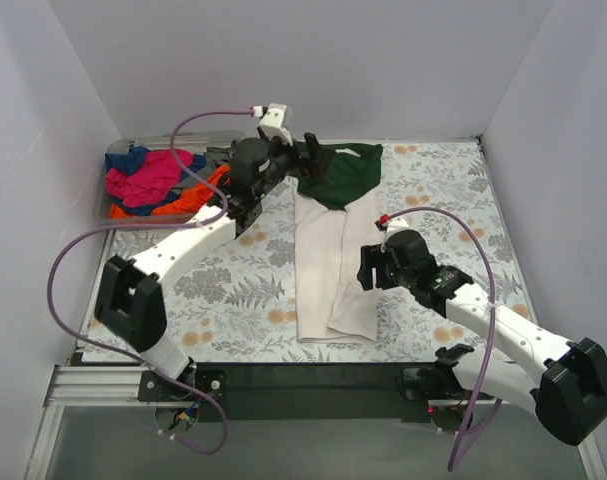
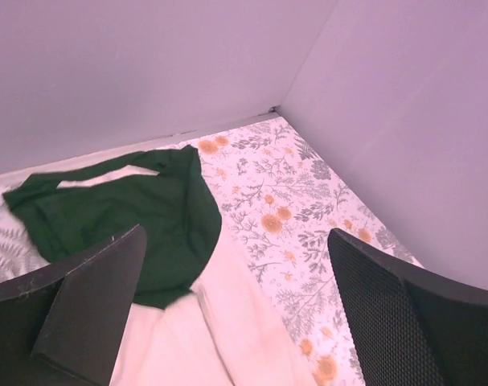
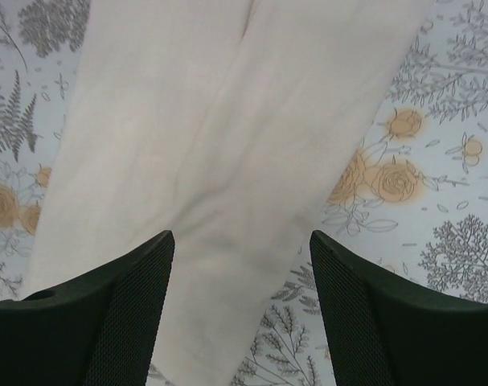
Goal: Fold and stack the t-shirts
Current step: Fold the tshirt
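Note:
The cream t-shirt (image 1: 328,265) lies folded into a long strip down the middle of the table, its dark green sleeves (image 1: 341,172) bunched at the far end. It also shows in the left wrist view (image 2: 219,338) and the right wrist view (image 3: 219,137). My left gripper (image 1: 309,155) is open and empty above the green end. My right gripper (image 1: 371,268) is open and empty over the strip's right edge, near its middle. Magenta, orange and blue t-shirts (image 1: 155,182) lie heaped in the bin at the back left.
The clear plastic bin (image 1: 118,215) stands at the back left against the wall. White walls close in the table on the left, back and right. The floral table cover (image 1: 443,200) shows bare on both sides of the strip.

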Robot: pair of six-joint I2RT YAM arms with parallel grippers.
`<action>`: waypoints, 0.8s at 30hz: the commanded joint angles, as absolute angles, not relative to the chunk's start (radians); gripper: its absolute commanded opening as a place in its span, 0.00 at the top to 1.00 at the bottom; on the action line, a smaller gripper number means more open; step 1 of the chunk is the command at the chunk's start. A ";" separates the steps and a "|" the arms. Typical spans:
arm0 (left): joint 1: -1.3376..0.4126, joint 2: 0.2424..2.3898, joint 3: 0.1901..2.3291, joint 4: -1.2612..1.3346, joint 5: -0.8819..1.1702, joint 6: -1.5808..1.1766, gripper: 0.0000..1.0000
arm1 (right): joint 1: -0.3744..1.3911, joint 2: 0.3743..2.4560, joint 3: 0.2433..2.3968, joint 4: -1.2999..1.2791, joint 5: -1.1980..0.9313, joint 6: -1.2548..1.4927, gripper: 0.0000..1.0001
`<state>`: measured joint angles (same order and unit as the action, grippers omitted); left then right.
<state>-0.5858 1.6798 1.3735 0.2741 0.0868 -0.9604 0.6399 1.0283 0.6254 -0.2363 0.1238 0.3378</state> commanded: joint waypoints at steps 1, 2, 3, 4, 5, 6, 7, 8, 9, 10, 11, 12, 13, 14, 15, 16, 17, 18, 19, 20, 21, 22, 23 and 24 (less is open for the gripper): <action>-0.592 1.582 1.154 0.051 -0.031 -1.051 0.13 | 0.641 0.991 0.582 -0.337 0.089 0.347 0.37; -0.612 1.551 1.114 0.028 -0.061 -1.087 0.13 | 0.640 0.971 0.574 -0.350 0.063 0.353 0.37; -0.629 1.501 1.065 0.002 -0.070 -1.106 0.14 | 0.640 0.957 0.566 -0.374 0.051 0.357 0.37; -0.643 1.479 0.999 -0.043 -0.086 -1.120 0.14 | 0.641 0.945 0.560 -0.385 0.040 0.371 0.36; -0.672 1.457 0.968 -0.070 -0.093 -1.158 0.14 | 0.641 0.921 0.548 -0.394 0.008 0.377 0.36; -0.690 1.419 0.945 -0.131 -0.110 -1.175 0.15 | 0.641 0.910 0.545 -0.417 0.008 0.383 0.35; -0.704 1.402 0.924 -0.159 -0.117 -1.190 0.15 | 0.641 0.899 0.538 -0.426 -0.030 0.397 0.35; -0.731 1.385 0.884 -0.222 -0.121 -1.231 0.15 | 0.641 0.882 0.528 -0.434 -0.064 0.403 0.35; -0.741 1.355 0.868 -0.248 -0.109 -1.248 0.15 | 0.641 0.876 0.520 -0.442 -0.077 0.410 0.34; -0.747 1.342 0.848 -0.268 -0.097 -1.261 0.15 | 0.640 0.870 0.511 -0.443 -0.086 0.420 0.34; -0.752 1.330 0.826 -0.294 -0.084 -1.276 0.15 | 0.641 0.859 0.500 -0.443 -0.104 0.425 0.34; -0.753 1.307 0.815 -0.342 -0.066 -1.281 0.15 | 0.641 0.856 0.480 -0.443 -0.116 0.429 0.34; -0.753 1.295 0.810 -0.369 -0.025 -1.284 0.15 | 0.641 0.851 0.471 -0.443 -0.127 0.439 0.34; -0.756 1.281 0.793 -0.418 -0.014 -1.292 0.16 | 0.641 0.848 0.465 -0.445 -0.147 0.440 0.34; -0.759 1.249 0.779 -0.429 -0.002 -1.299 0.16 | 0.640 0.844 0.450 -0.445 -0.152 0.445 0.34; -0.764 1.229 0.766 -0.437 0.050 -1.318 0.16 | 0.641 0.836 0.443 -0.445 -0.155 0.451 0.34; -0.768 1.210 0.744 -0.440 0.072 -1.334 0.16 | 0.641 0.833 0.437 -0.443 -0.156 0.454 0.34; -0.773 1.177 0.703 -0.430 0.104 -1.348 0.16 | 0.641 0.830 0.433 -0.445 -0.155 0.457 0.34; -0.781 1.161 0.678 -0.419 0.130 -1.379 0.17 | 0.641 0.828 0.428 -0.446 -0.156 0.462 0.34; -0.801 1.149 0.658 -0.405 0.165 -1.394 0.17 | 0.640 0.828 0.426 -0.443 -0.161 0.466 0.34; -0.811 1.129 0.622 -0.391 0.172 -1.410 0.17 | 0.641 0.830 0.425 -0.443 -0.166 0.471 0.34; -0.819 1.123 0.609 -0.387 0.173 -1.439 0.18 | 0.641 0.831 0.423 -0.443 -0.170 0.479 0.34; -0.836 1.120 0.598 -0.379 0.172 -1.451 0.18 | 0.643 0.831 0.422 -0.443 -0.179 0.483 0.34; -0.845 1.117 0.575 -0.379 0.172 -1.463 0.19 | 0.643 0.830 0.420 -0.445 -0.183 0.492 0.34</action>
